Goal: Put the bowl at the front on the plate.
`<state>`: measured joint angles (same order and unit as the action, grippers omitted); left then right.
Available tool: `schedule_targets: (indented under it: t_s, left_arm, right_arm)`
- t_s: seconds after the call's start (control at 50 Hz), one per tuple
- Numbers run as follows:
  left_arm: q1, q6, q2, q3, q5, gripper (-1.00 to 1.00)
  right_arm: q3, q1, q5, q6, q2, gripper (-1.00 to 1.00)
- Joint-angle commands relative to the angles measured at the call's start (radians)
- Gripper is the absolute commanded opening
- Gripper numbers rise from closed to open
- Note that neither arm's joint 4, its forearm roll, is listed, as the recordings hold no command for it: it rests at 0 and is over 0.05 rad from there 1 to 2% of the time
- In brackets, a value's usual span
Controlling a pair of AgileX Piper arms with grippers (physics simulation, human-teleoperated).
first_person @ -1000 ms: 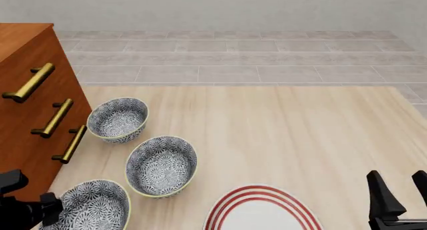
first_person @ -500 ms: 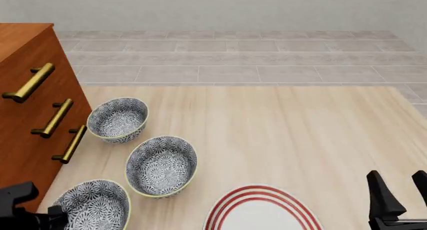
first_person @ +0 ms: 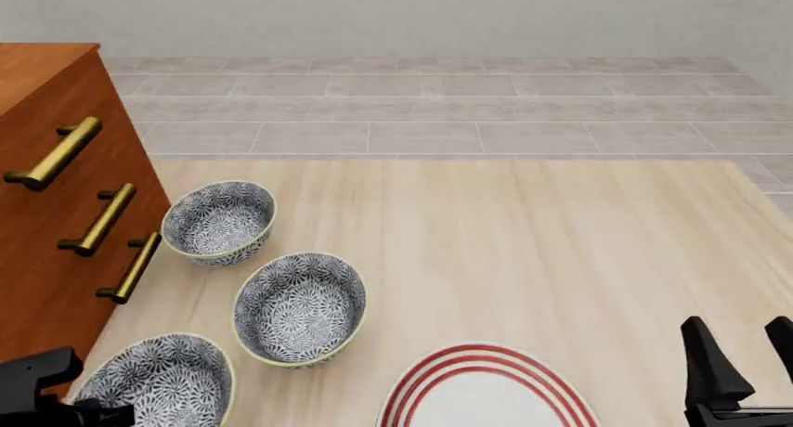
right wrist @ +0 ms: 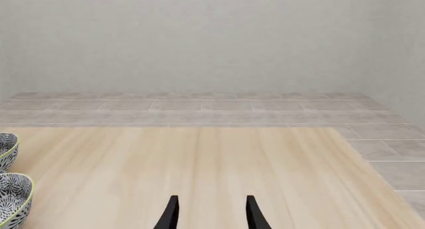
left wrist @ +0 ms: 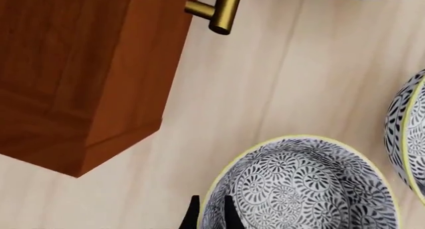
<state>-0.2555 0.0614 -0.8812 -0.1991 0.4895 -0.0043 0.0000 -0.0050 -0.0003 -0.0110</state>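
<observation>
The bowl [first_person: 159, 382] at the front is patterned blue-grey and white with a pale yellow rim, and it sits at the table's near left corner. In the left wrist view the bowl [left wrist: 305, 184] fills the lower part, and my left gripper [left wrist: 210, 216] has one finger inside its rim and one outside, narrowly shut on it. From the front, only the dark body of the left gripper [first_person: 97, 410] shows beside the bowl. The white plate [first_person: 484, 355] with red rings lies at the near middle. My right gripper [first_person: 745, 353] stands open to the right of the plate, holding nothing.
Two look-alike bowls [first_person: 300, 306] [first_person: 221, 221] sit in a row behind the front one. A brown drawer cabinet [first_person: 50, 213] with brass handles [first_person: 130, 267] stands close on the left, its corner [left wrist: 79, 89] right by my left gripper. A tiled floor lies beyond the table.
My left gripper has dropped lower and come onto the front bowl's rim. The bowl has shifted slightly left and toward the near edge. The right arm has not moved.
</observation>
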Motion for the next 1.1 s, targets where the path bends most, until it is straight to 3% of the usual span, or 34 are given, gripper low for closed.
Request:
schedule_targets:
  t_s: [0.02,0.2,0.38,0.72,1.1]
  left_arm:
    - [0.028,0.016,0.027,0.004,0.034,-1.00]
    - [0.046,0.043,0.085,-0.018,0.098,-1.00]
    - [0.083,0.085,0.206,-0.071,0.247,-1.00]
    - [0.128,0.149,0.335,-0.184,0.431,-1.00]
    - [0.158,0.196,0.399,-0.281,0.529,-1.00]
  right_arm:
    - [0.001,0.000,0.001,0.000,0.002,1.00]
    - [0.001,0.000,0.001,0.000,0.002,1.00]
    - [0.001,0.000,0.001,0.000,0.002,1.00]
    - [0.001,0.000,0.001,0.000,0.002,1.00]
    - [0.001,0.000,0.001,0.000,0.002,1.00]
